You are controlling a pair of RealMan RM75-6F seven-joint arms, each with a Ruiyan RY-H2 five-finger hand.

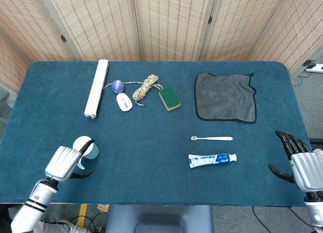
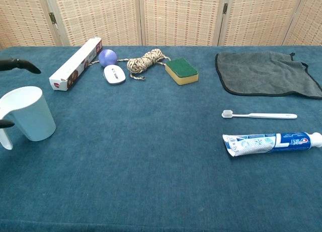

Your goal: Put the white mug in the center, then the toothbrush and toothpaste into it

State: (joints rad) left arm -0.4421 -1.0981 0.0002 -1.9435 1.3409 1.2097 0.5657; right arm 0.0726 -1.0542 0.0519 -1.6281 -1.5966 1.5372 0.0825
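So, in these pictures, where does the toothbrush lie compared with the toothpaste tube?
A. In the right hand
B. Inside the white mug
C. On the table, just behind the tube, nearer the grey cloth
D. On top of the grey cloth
C: the toothbrush lies flat on the table between the toothpaste tube and the grey cloth, apart from both.

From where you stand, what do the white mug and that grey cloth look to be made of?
The white mug looks like glazed ceramic or smooth plastic: plain white walls with an even soft sheen; the pictures cannot tell which. The grey cloth looks like soft matte fabric, perhaps microfibre: it lies limp and rumpled, with a dark stitched edge.
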